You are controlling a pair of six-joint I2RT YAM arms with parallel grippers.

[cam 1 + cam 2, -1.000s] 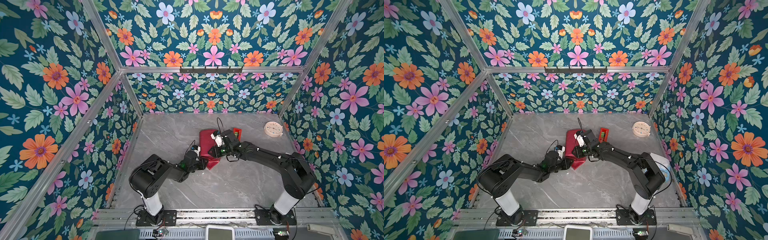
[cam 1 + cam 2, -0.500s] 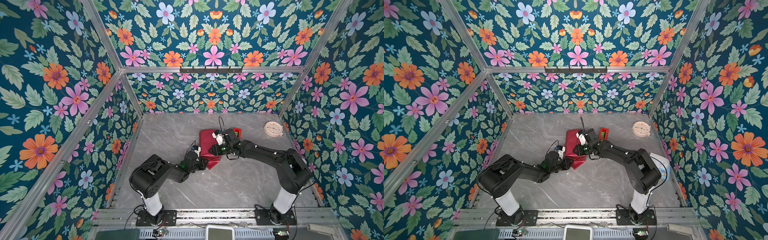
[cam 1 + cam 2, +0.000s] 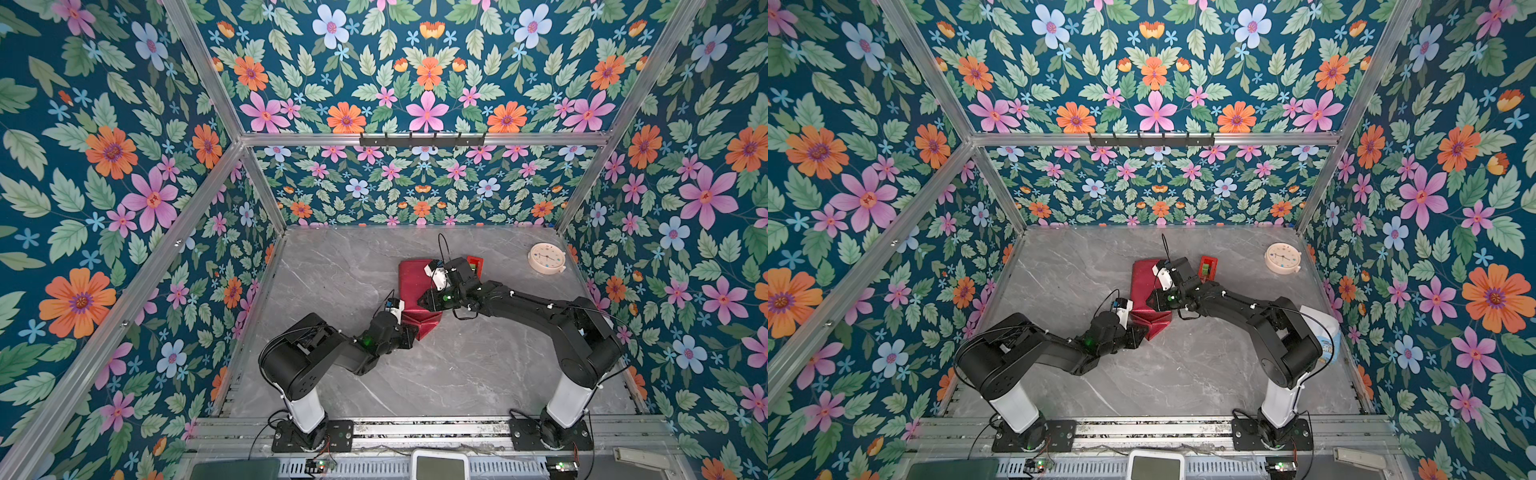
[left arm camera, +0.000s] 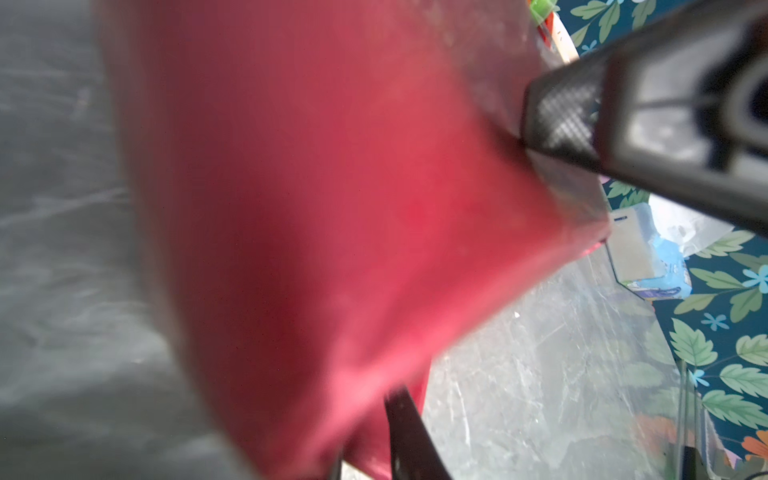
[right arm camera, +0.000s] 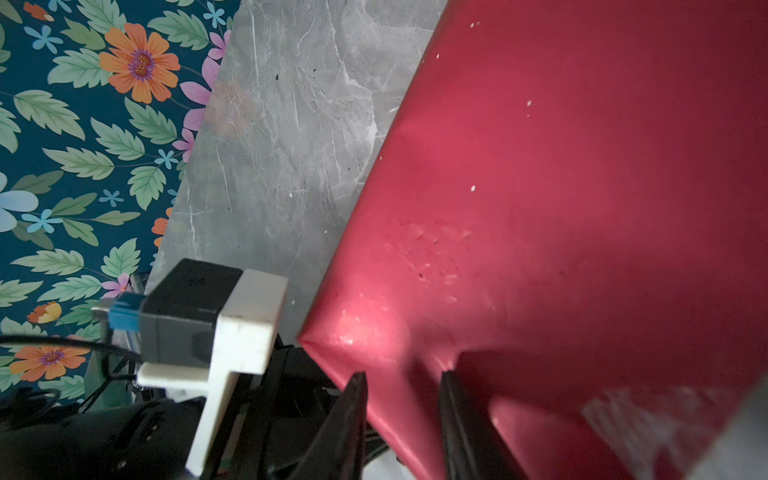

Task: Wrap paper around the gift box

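Note:
The paper (image 3: 415,282) (image 3: 1144,282) is wrapped round the gift box, which is hidden under it. The parcel lies mid-table with folded flaps at its near end. My left gripper (image 3: 415,330) (image 3: 1144,330) meets those near flaps. In the left wrist view red paper (image 4: 332,208) fills the frame and runs between the left gripper's (image 4: 370,453) narrow-set fingers. My right gripper (image 3: 424,300) (image 3: 1152,300) sits on the parcel's near right part. In the right wrist view the right gripper (image 5: 403,399) pinches a ridge of paper (image 5: 582,166) between its fingers.
A red tape dispenser (image 3: 475,264) (image 3: 1207,266) stands just behind the right wrist. A round pale clock (image 3: 546,258) (image 3: 1283,257) lies at the back right. A white and blue bag (image 3: 1323,332) (image 4: 648,253) leans by the right wall. Floral walls close in three sides.
Both grippers stay at the parcel's near end. The right arm has drawn slightly leftward; the parcel has not visibly moved.

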